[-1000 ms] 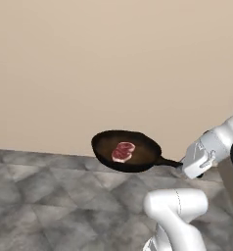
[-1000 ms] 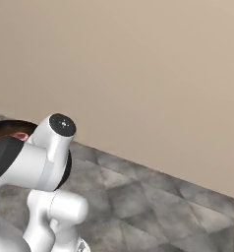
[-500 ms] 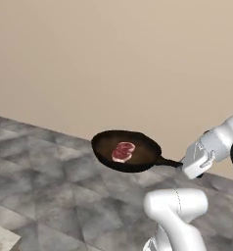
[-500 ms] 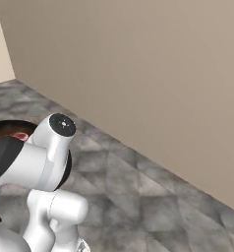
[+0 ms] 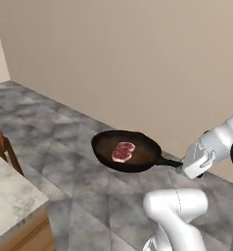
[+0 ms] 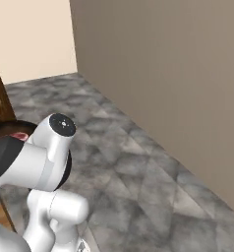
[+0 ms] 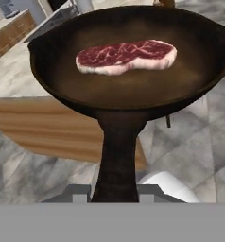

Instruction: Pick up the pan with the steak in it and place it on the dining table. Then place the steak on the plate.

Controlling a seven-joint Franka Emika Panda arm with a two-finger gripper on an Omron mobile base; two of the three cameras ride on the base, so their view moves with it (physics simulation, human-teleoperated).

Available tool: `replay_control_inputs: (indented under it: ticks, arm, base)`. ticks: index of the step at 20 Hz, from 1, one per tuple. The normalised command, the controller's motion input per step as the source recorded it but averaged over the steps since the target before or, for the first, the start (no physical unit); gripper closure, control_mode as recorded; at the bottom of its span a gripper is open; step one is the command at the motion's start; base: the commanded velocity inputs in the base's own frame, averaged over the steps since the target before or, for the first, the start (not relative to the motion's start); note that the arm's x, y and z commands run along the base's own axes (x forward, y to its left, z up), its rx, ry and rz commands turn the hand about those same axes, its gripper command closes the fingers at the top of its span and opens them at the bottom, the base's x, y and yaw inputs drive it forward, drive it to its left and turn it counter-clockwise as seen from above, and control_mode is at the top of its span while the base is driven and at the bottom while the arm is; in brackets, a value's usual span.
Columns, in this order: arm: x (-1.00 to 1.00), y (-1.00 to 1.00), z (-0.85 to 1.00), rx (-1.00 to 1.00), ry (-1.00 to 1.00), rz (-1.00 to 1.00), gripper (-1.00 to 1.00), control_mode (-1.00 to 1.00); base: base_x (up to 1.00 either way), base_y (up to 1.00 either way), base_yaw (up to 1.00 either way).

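Low at the left, the table (image 5: 11,196) shows just a cut-off corner. Beyond it the pan (image 5: 126,150) hangs level over the floor, its handle clamped in the gripper (image 5: 183,165), whose fingertips are hidden. Steak (image 7: 126,56) lies in the pan.

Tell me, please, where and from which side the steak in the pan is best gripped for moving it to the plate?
Probably from above, across its narrow middle: the steak lies flat in the pan, whose raised rim blocks a sideways approach. The fingers would pinch the slab's long edges. The gripper now holds the pan's handle, so the pan must be set down first.
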Motion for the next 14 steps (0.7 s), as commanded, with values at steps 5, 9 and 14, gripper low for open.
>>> replay_control_inputs:
  ticks: [5,9,14]
  arm:
    - [0.00,0.00,0.00,0.00,0.00,0.00,1.00,1.00]
    - [0.00,0.00,0.00,0.00,0.00,0.00,1.00,1.00]
    - [0.00,0.00,0.00,0.00,0.00,0.00,1.00,1.00]
  base:
    - [0.00,0.00,0.48]
    - [0.01,0.00,0.34]
    - [0.25,-0.49,0.08]
